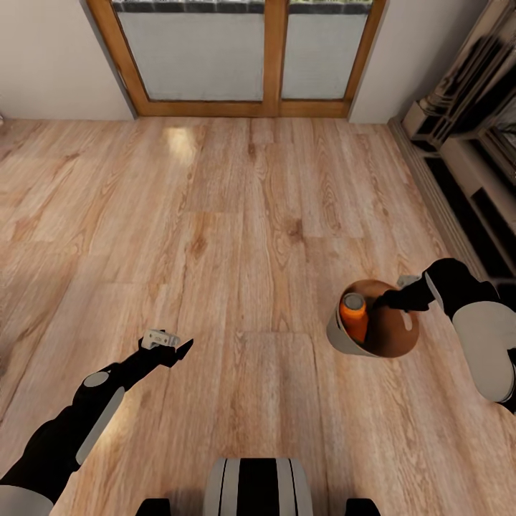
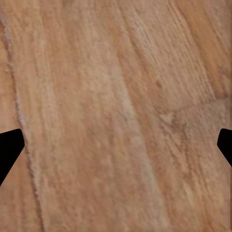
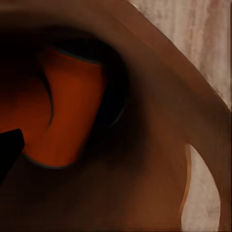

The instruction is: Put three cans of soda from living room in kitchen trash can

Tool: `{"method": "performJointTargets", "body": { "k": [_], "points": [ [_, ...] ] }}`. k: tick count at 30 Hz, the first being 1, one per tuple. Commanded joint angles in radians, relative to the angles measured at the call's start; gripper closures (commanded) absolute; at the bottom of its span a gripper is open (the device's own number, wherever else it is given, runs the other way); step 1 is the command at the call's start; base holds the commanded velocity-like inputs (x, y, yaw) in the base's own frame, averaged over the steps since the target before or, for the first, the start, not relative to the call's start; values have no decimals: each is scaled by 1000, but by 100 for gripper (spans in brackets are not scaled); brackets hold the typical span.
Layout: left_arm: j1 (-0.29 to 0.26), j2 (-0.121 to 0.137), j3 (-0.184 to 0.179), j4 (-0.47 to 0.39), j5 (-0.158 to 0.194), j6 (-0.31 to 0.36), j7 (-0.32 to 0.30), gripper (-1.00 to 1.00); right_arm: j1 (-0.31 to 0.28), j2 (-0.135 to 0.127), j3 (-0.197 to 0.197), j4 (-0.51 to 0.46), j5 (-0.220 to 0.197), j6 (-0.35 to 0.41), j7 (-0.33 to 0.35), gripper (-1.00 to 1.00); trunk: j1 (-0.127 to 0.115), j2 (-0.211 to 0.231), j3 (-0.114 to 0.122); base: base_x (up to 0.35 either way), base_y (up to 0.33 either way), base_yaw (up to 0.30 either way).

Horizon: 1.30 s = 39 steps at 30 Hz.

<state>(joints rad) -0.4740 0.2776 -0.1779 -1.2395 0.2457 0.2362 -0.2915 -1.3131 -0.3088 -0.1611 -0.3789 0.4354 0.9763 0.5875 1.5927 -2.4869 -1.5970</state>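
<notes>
The tash can (image 1: 342, 342), pale grey outside and coppery brown inside, hangs tilted over the wood floor at the right of the head view. One orange can of soda (image 1: 353, 317) lies inside it. My right gripper (image 1: 385, 299) reaches over the bin's far rim and looks open at that rim. In the right wrist view the orange can (image 3: 72, 116) sits deep in the brown inner wall (image 3: 159, 145), with one dark fingertip (image 3: 8, 145) at the edge. My left gripper (image 1: 176, 346) stands open and empty low over the floor, its tips wide apart (image 2: 116, 145).
Wood-framed glass doors (image 1: 244, 57) close off the far wall. A dark stepped stone structure (image 1: 473, 143) runs along the right side. Bare plank floor (image 1: 236, 215) stretches between them and my base (image 1: 258, 487).
</notes>
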Motion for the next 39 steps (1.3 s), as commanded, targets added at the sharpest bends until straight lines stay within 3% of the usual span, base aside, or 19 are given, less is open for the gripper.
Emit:
{"method": "performJointTargets", "body": {
  "k": [1, 39],
  "points": [
    [0, 0, 0, 0, 0, 0, 0, -100, 0, 0, 0, 0, 1, 0, 0, -100, -4, 7, 3, 0, 0, 0],
    [0, 0, 0, 0, 0, 5, 1, -100, 3, 1, 3, 0, 4, 0, -1, -100, -150, 273, 122, 0, 0, 0]
  ]
}}
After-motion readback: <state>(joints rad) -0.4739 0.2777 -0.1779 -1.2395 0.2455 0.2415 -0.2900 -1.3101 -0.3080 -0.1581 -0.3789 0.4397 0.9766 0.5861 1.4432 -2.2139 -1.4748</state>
